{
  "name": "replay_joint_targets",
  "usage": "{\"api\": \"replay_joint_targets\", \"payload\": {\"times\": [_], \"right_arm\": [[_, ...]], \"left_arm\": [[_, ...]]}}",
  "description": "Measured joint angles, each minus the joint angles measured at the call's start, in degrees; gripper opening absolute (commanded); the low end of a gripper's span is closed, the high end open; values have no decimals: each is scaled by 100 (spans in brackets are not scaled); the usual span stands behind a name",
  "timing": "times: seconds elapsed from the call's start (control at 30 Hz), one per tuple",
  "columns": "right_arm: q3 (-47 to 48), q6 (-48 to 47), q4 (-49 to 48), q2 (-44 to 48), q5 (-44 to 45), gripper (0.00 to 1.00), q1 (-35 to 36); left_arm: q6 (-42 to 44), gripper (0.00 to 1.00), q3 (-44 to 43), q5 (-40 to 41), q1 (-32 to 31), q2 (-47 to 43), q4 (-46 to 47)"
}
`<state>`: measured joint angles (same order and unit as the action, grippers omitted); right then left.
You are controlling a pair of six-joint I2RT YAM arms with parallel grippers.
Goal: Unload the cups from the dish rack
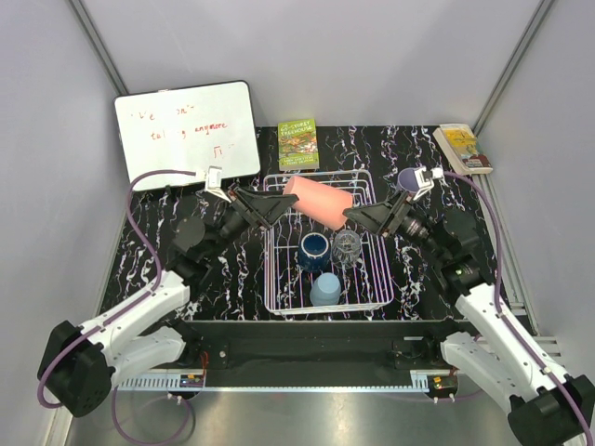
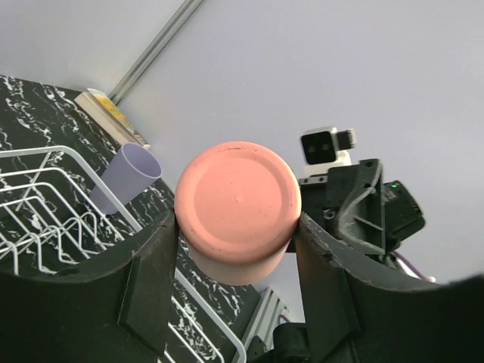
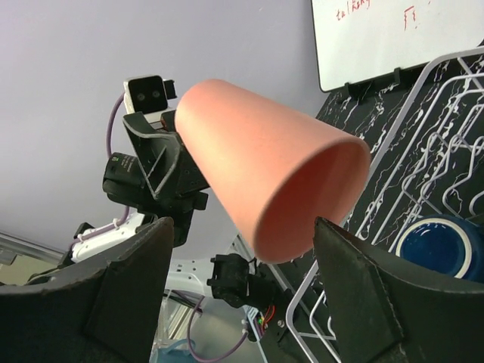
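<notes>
The left arm (image 1: 139, 321) and right arm (image 1: 493, 325) lean inward toward the dish rack (image 1: 270, 279). Above its far left rim, the left gripper (image 1: 279, 206) clamps the closed end of the salmon-pink cup (image 1: 318, 201). Over the right side, the right gripper (image 1: 358, 216), jaws spread wide, straddles the cup's open end.

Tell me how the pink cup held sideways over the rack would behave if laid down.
The pink cup is smooth and tapered, so on its side it would likely roll in a curve. It looks like plastic, probably light and not fragile. Its slick wall might slip in the left pincer, gripping only the base end.
</notes>
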<state>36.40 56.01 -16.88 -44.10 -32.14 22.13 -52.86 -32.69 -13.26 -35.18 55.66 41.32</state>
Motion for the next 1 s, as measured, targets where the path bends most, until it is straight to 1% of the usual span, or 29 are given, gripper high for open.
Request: {"api": "replay_joint_targets", "payload": {"times": [0.13, 0.17, 0.2, 0.27, 0.3, 0.4, 0.5, 0.53, 0.6, 0.63, 0.67, 0.73, 0.8, 0.83, 0.87, 0.93, 0.97, 1.0], "right_arm": [[-7, 111, -291, -286, -63, 81, 7], [-7, 133, -365, -354, -85, 80, 11], [-7, 151, -466, -444, -105, 76, 17], [0, 175, -592, -599, -146, 67, 72], [17, 179, -616, -662, -160, 55, 105], [192, 175, -704, -857, -203, 45, 232], [411, 136, -750, -1047, -192, 39, 326], [459, 129, -758, -1108, -188, 30, 345], [511, 129, -785, -1200, -186, 20, 389], [529, 142, -817, -1235, -201, 8, 398], [540, 142, -837, -1241, -205, 2, 411], [616, 37, -776, -1196, -173, 0, 472], [656, -160, -470, -1128, -74, 0, 498], [686, -297, -166, -1084, 7, 0, 501], [721, -393, 59, -1049, 61, 0, 507], [813, -697, 664, -940, 289, 0, 525], [872, -824, 955, -874, 398, 0, 525], [933, -957, 1226, -798, 505, 0, 533]], "left_arm": [[-216, 0, 0, -48, -4, 68, 291], [-254, 0, 2, -57, -11, 85, 339], [-282, 0, 2, -63, -26, 105, 374], [-310, 0, 4, -66, -76, 136, 387], [-315, 0, 7, -70, -109, 153, 393], [-330, 0, 76, -61, -162, 236, 437], [-417, 0, 146, -61, -227, 337, 575], [-437, 0, 164, -61, -236, 372, 627], [-507, 0, 205, -44, -229, 422, 723], [-577, 0, 229, -22, -214, 437, 743], [-599, 0, 245, -2, -203, 446, 732], [-535, 0, 249, 55, -188, 455, 472], [-393, 15, 238, 48, -219, 433, 269], [-299, 22, 214, 48, -229, 404, 83], [-245, 41, 184, 48, -240, 378, -138], [33, 69, 114, 48, -262, 299, -546], [136, 86, 72, 61, -262, 245, -748], [227, 91, 39, 70, -262, 195, -925]]}}
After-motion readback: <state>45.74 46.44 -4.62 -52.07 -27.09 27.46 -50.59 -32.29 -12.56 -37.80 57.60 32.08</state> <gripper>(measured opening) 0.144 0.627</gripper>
